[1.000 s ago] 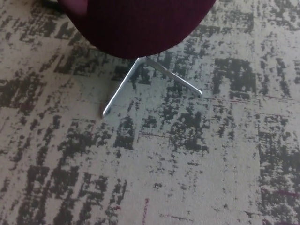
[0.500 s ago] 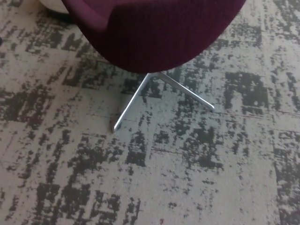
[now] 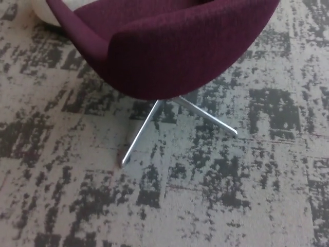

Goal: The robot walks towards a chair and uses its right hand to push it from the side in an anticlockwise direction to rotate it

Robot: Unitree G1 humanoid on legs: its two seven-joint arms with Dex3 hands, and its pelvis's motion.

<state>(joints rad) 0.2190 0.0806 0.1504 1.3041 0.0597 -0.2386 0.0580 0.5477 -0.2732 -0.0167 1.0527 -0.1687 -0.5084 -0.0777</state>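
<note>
- across the top of my head view sits the chair [image 3: 164,46], a rounded shell in dark maroon fabric, cut off by the upper edge of the picture.
- under the shell, two thin metal legs [image 3: 141,131] splay out over the carpet [image 3: 247,206], one toward the lower left, one toward the right; the carpet is beige with dark mottled patches.
- at the upper left corner, just behind the chair, i see a pale rounded object [image 3: 43,13]; i cannot tell what it is.
- neither of my hands shows, so i cannot say whether either is open, closed or holding anything.
- i judge this to be the approach step: the chair is close ahead and no push has begun.
- next, i think the right hand must come up against the shell's side, then press sideways to turn the chair anticlockwise.
</note>
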